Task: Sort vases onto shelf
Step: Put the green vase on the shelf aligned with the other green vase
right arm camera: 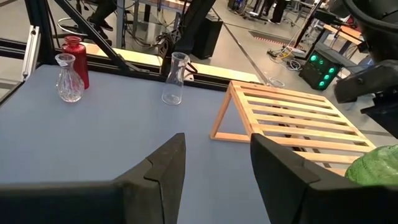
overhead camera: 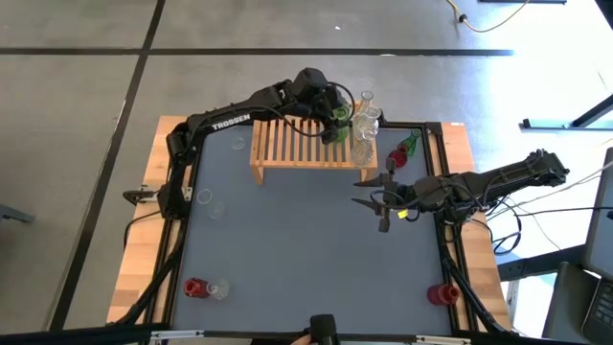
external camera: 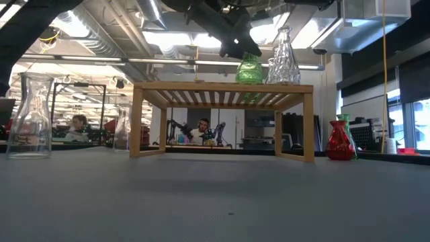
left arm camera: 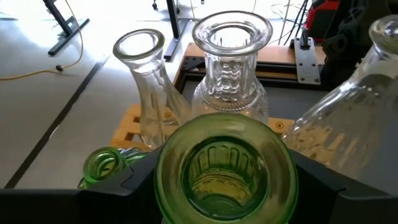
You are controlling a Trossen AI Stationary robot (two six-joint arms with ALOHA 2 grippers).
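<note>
The light-wood shelf [overhead camera: 302,142] stands at the far middle of the table. My left gripper [overhead camera: 335,113] reaches over its right end and is shut on a green glass vase [left arm camera: 227,165], which shows in the low view [external camera: 250,70] upright at the slat top. Clear vases [overhead camera: 364,125] stand beside it on that end, and a second, smaller green vase [left arm camera: 102,165] is close by. My right gripper [overhead camera: 378,196] hovers open over the table, right of centre, near side of the shelf, touching nothing. My left gripper pinches the green vase between its two fingers [left arm camera: 130,186], one on each side of the wide upper body [left arm camera: 163,180] just below the mouth. The fingers come at a steep slant from above and to the side. The vase is upright with its base at the shelf's slats [external camera: 250,82]; whether it rests there or hangs just above, I cannot tell.
A red vase [overhead camera: 400,155] with a green one stands on the table right of the shelf. Clear vases stand left of the shelf [overhead camera: 238,144] and at the left edge [overhead camera: 211,203]. A red and a clear vase [overhead camera: 206,287] sit near left, a red one [overhead camera: 442,292] near right.
</note>
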